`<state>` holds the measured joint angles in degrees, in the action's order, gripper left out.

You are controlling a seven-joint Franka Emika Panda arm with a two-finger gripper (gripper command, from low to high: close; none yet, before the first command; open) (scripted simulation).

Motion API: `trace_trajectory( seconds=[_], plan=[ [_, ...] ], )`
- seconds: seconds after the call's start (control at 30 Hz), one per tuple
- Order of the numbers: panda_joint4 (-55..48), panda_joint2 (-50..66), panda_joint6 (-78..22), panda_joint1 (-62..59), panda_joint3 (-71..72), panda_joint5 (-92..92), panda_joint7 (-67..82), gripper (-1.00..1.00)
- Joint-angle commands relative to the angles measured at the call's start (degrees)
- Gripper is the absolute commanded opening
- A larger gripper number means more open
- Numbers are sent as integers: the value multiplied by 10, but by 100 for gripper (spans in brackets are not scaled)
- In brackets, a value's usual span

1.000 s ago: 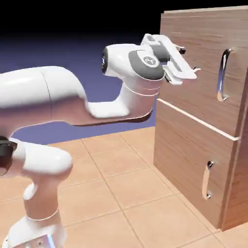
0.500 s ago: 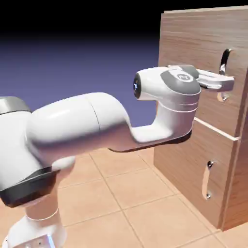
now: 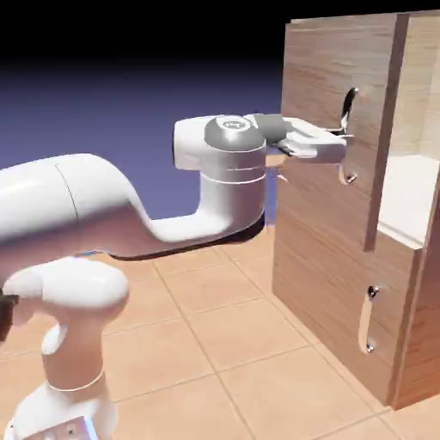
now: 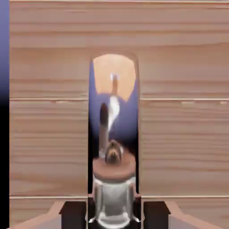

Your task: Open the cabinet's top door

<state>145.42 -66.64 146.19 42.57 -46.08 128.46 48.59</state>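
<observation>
Cabinet (image 3: 331, 284) at exterior view's right, on floor (image 3: 198, 344); arm (image 3: 112, 198) at left. Top door (image 3: 322, 77) above lower door (image 3: 331, 266); handle (image 3: 348, 116) on top door, tool (image 3: 344, 144) at it. Shelf (image 3: 408, 202) behind top door.

A shiny handle (image 4: 113, 120) stands before wood-grain panelling (image 4: 49, 147).

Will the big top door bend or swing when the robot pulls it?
The top door probably won't bend, since it looks like a thick, flat wooden panel. It will likely swing, as it already stands open at one edge. Its curved silver handle looks shiny, so it might be slippery.
</observation>
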Motion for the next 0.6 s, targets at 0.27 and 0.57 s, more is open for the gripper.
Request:
trace_trajectory(
  seconds=[0.27,0.57],
  plan=[
    [131,-70,-138,-115,187,-149,3,-100],
    [188,-117,-271,-147,374,-321,9,-100]
  ],
)
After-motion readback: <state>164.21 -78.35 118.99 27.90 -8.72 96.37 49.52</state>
